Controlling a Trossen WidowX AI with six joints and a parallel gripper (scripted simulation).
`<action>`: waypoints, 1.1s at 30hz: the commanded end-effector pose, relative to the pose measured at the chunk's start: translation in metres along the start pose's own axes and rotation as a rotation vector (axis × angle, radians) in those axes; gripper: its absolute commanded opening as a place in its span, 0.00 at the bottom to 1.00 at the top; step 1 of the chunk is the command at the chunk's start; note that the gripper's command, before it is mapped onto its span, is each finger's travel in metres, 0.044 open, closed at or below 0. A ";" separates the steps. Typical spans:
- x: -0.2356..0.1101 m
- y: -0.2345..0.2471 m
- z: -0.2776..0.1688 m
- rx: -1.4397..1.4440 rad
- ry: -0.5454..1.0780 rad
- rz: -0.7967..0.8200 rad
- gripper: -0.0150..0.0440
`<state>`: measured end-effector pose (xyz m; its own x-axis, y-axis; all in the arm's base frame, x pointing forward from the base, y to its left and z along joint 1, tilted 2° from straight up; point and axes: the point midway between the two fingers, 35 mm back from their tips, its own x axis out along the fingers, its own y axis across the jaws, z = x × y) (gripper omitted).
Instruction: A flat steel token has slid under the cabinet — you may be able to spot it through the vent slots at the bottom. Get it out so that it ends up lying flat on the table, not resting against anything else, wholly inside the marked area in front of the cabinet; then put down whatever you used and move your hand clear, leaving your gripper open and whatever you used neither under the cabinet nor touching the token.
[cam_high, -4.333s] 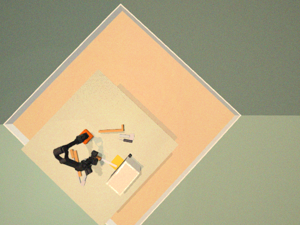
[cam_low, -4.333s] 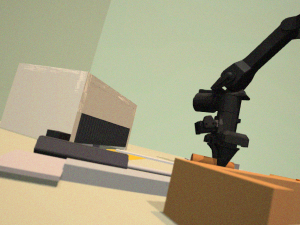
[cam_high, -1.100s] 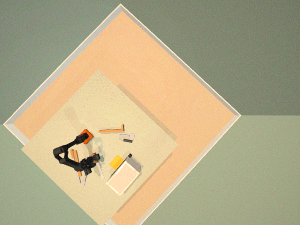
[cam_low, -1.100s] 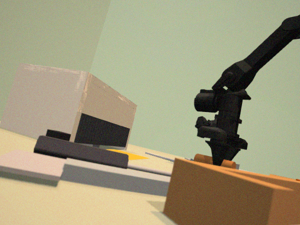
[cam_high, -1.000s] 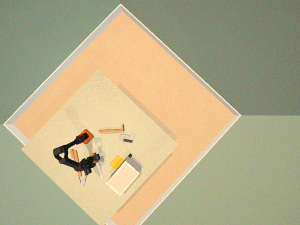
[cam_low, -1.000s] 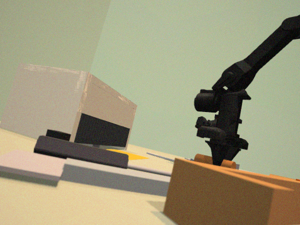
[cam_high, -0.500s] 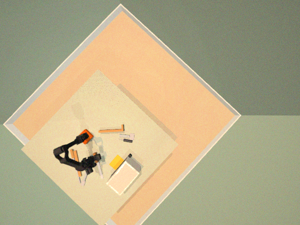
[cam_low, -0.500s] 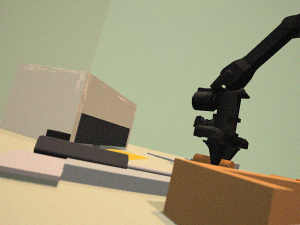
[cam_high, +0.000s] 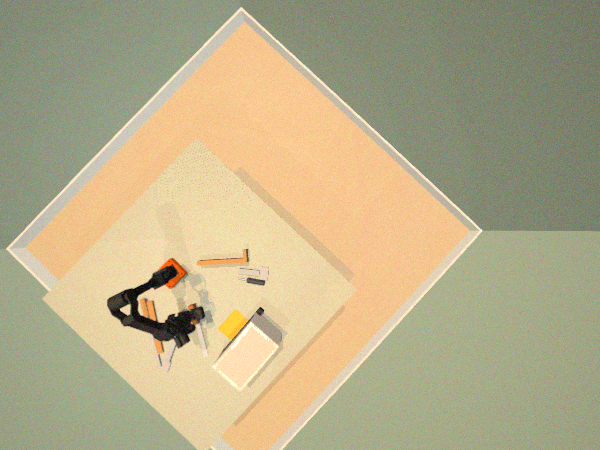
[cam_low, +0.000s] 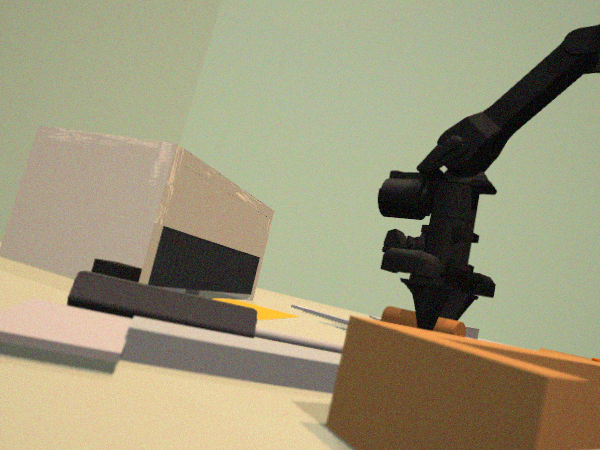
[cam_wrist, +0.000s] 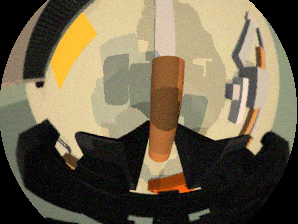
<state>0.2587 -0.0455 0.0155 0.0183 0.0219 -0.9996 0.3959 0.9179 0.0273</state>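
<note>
My gripper (cam_high: 192, 316) (cam_low: 433, 322) (cam_wrist: 161, 124) is shut on the brown handle (cam_high: 191, 306) (cam_low: 398, 315) (cam_wrist: 165, 99) of a long tool. The tool's grey shaft (cam_high: 203, 342) (cam_wrist: 162, 19) points away from the fingers, over the table left of the cabinet. The pale cabinet (cam_high: 247, 356) (cam_low: 100, 200) stands on the table with a dark gap along its front bottom. The yellow marked area (cam_high: 233, 324) (cam_low: 262, 312) (cam_wrist: 69, 50) lies in front of it, a little to the side of the tool's tip. The steel token is not visible in any view.
An orange L-shaped tool (cam_high: 222, 260) and a grey tool with a dark piece (cam_high: 254, 274) lie further back. Orange sticks (cam_high: 150, 314) and a grey V-shaped piece (cam_high: 168, 357) lie under my arm. Its orange base (cam_high: 172, 272) stands nearby.
</note>
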 end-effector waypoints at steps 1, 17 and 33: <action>-0.001 0.005 0.000 -0.003 -0.002 0.001 0.25; -0.001 0.021 -0.004 -0.002 -0.001 0.003 0.25; -0.001 0.037 -0.008 -0.001 -0.001 0.005 0.25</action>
<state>0.2646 -0.0129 0.0163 0.0182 0.0232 -0.9996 0.4001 0.9160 0.0286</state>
